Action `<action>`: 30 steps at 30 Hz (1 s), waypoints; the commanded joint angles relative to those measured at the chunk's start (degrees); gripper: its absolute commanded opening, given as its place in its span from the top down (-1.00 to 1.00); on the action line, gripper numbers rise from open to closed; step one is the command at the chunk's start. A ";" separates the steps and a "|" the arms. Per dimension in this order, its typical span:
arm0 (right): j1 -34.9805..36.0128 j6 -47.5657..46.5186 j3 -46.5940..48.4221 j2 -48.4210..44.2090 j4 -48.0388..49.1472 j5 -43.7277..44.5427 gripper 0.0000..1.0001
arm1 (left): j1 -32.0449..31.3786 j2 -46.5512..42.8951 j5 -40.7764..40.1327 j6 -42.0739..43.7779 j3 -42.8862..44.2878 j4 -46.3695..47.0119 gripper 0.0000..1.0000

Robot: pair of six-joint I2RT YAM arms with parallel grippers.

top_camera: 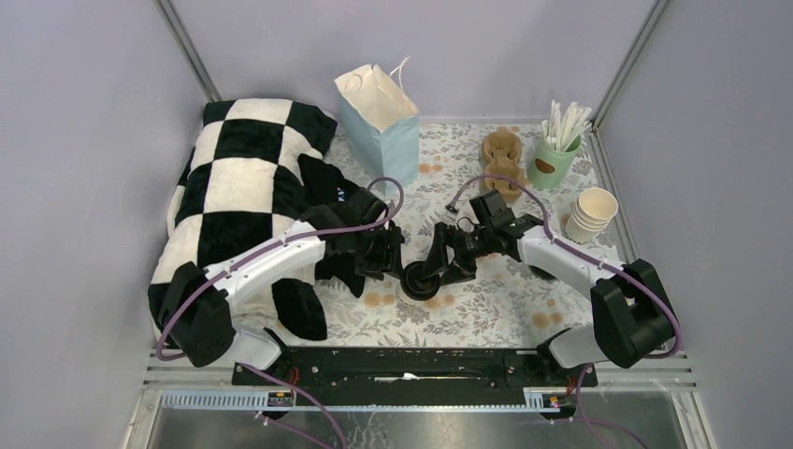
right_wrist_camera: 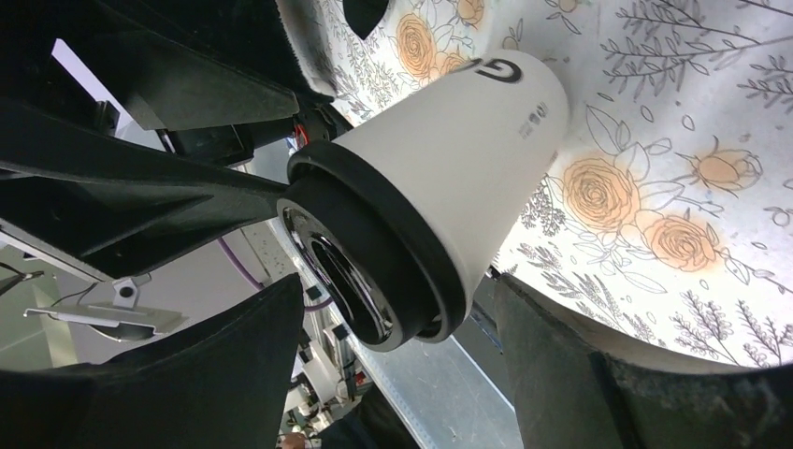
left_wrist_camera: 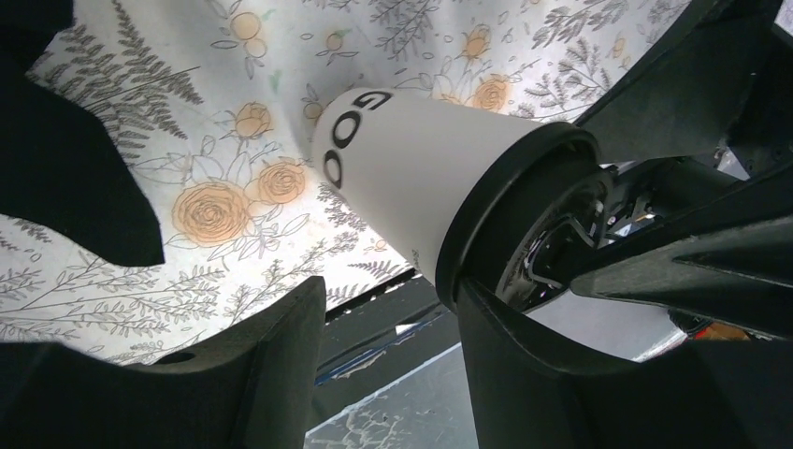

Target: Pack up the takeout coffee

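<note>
The takeout coffee (top_camera: 421,281), a white paper cup with a black lid and dark lettering, stands upright on the floral tablecloth between the two arms. My right gripper (top_camera: 447,267) is open. In the right wrist view its fingers straddle the lid (right_wrist_camera: 374,262) with a gap on each side, the gripper (right_wrist_camera: 400,281) not touching. My left gripper (top_camera: 391,260) is also open just left of the cup. In the left wrist view nothing lies inside the gripper (left_wrist_camera: 388,292), and the cup (left_wrist_camera: 411,159) sits beyond one finger (left_wrist_camera: 552,374), whose tip is close to the lid rim.
A pale blue paper bag (top_camera: 379,126) stands open at the back centre. A brown cup carrier (top_camera: 502,159), a green cup of stirrers (top_camera: 558,150) and a stack of cream cups (top_camera: 592,213) sit back right. A black-and-white checked cloth (top_camera: 243,206) lies at the left.
</note>
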 commanded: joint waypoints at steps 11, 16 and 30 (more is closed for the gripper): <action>4.50 -0.33 6.68 2.71 -2.28 5.89 -0.41 | 0.87 -3.95 -2.97 0.46 -2.70 -1.77 -0.23; 4.69 -0.80 6.68 2.90 -3.18 6.79 -0.36 | 0.85 -4.21 -3.22 0.75 0.03 -2.95 -0.43; 5.72 -1.61 7.65 2.53 -4.32 7.20 -0.36 | 1.72 -9.13 0.61 -0.06 -2.64 0.39 -0.67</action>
